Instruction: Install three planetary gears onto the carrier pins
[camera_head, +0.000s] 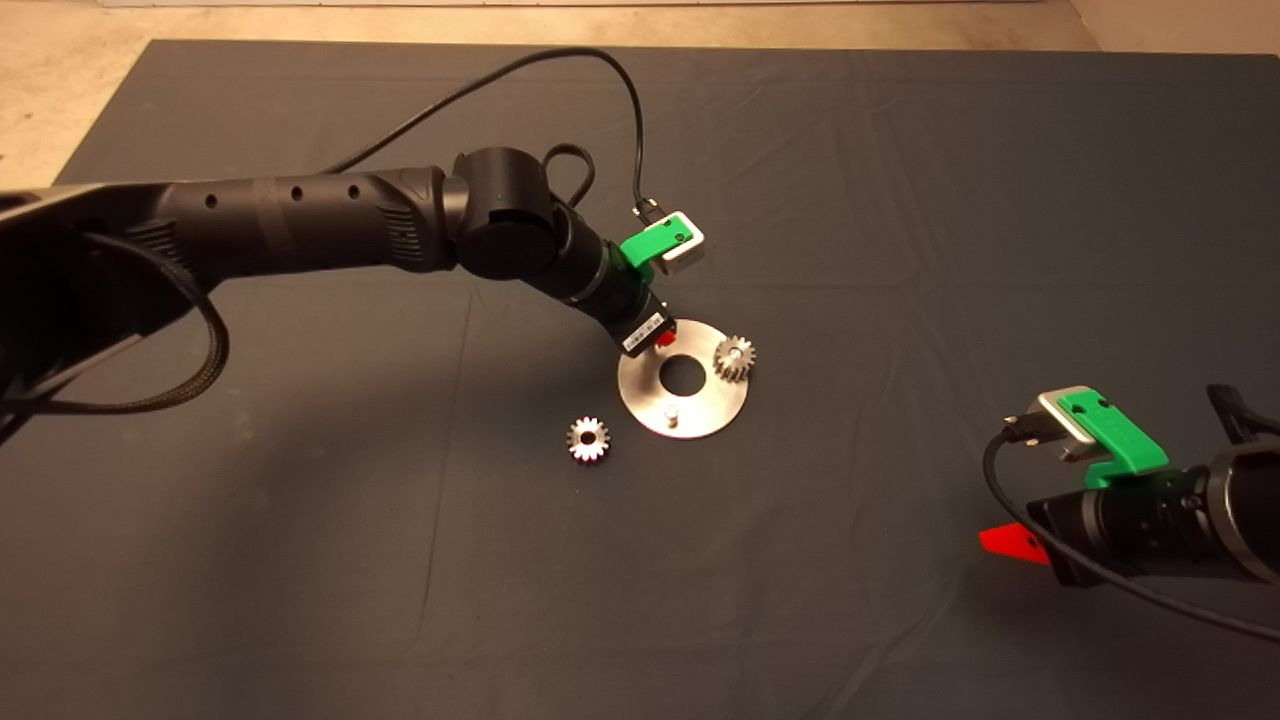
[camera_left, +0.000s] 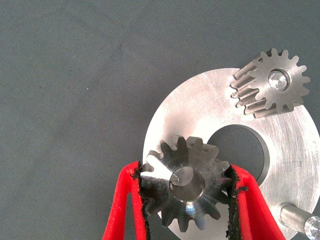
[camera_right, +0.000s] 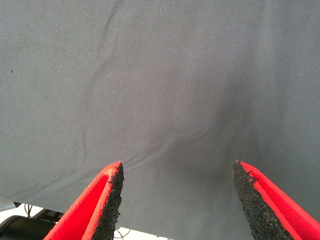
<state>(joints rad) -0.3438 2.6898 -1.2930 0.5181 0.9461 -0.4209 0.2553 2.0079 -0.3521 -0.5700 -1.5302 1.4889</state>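
The round silver disc (camera_head: 650, 395) lies mid-mat and carries the carrier pins. One planetary gear (camera_head: 734, 357) sits on a pin at the disc's right side, and it also shows in the left wrist view (camera_left: 277, 82). A bare pin (camera_head: 672, 415) stands at the disc's near edge, seen too in the left wrist view (camera_left: 300, 220). My left gripper (camera_head: 662, 338) is over the disc's far-left part, shut on a second gear (camera_left: 187, 195); a pin top shows in its centre hole. A third gear (camera_head: 588, 439) lies on the mat left of the disc. My right gripper (camera_head: 1010, 543) is parked at the lower right, open and empty.
The dark mat (camera_head: 900, 200) covers the table, with its far edge and pale floor at the back. The left arm's black cable (camera_head: 560, 62) loops above the mat. The right wrist view shows only the mat (camera_right: 160, 75) between the fingers.
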